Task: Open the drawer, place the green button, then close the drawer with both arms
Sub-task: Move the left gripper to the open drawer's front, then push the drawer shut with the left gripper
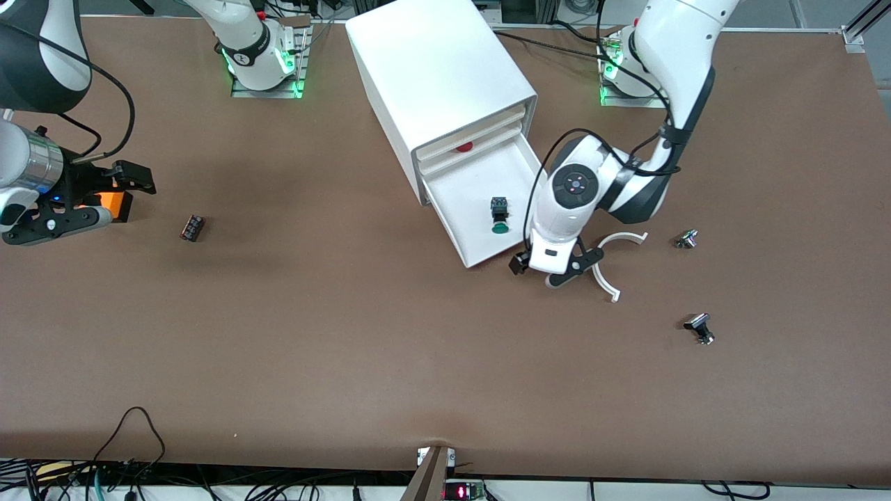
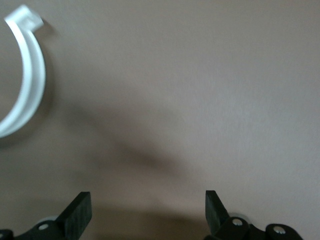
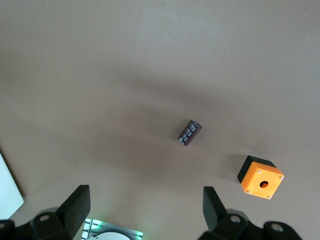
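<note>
Brown table (image 1: 348, 334): one button (image 1: 499, 214) in one drawer (image 1: 473, 202); both grippers' jaws wide.

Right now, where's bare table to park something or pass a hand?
Free: the wide strip nearest the front camera, and the patch between the dark component and the open drawer.
Crowded: by the drawer's front corner, where the open left gripper hangs beside the white curved clip, with two small metal parts close by.

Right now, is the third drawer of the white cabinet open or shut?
Open: the drawer is pulled out of the white cabinet, and the green-capped button lies on its floor.
</note>
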Controlling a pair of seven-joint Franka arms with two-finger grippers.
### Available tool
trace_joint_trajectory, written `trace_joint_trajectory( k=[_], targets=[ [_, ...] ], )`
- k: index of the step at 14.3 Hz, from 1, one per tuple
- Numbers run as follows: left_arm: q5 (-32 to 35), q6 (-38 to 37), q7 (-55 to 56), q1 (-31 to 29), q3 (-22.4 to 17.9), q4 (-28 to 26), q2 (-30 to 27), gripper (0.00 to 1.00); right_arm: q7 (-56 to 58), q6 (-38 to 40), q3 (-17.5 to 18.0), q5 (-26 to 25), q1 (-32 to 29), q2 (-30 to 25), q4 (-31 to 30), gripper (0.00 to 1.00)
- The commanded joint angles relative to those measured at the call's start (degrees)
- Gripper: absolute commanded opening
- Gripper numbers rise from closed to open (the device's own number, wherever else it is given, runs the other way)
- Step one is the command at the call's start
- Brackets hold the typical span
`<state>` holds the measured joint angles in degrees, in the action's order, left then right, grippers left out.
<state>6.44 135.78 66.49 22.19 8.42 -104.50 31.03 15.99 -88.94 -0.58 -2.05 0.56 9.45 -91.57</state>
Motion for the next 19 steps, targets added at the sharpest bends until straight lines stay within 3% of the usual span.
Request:
trace_joint_trajectory(
  k=[1,8,19],
  targets=[
    [1.82,0.71,1.45,1.18,-0.34,-0.09,1.05,1.00,-0.61,-0.27,0.84,-0.67,-0.65,-0.22,-0.10,1.00],
    [1.39,0.63,1.80,1.89,-0.08,-1.23,1.14,1.00,-0.52,-0.27,0.84,-0.67,-0.65,-0.13,-0.10,1.00],
    [1.03,-0.61,11.80,1.98,9.24,-8.26,-3.60,1.00,-0.26,-0.27,0.84,-0.76,-0.65,0.22,-0.10,1.00]
  ],
)
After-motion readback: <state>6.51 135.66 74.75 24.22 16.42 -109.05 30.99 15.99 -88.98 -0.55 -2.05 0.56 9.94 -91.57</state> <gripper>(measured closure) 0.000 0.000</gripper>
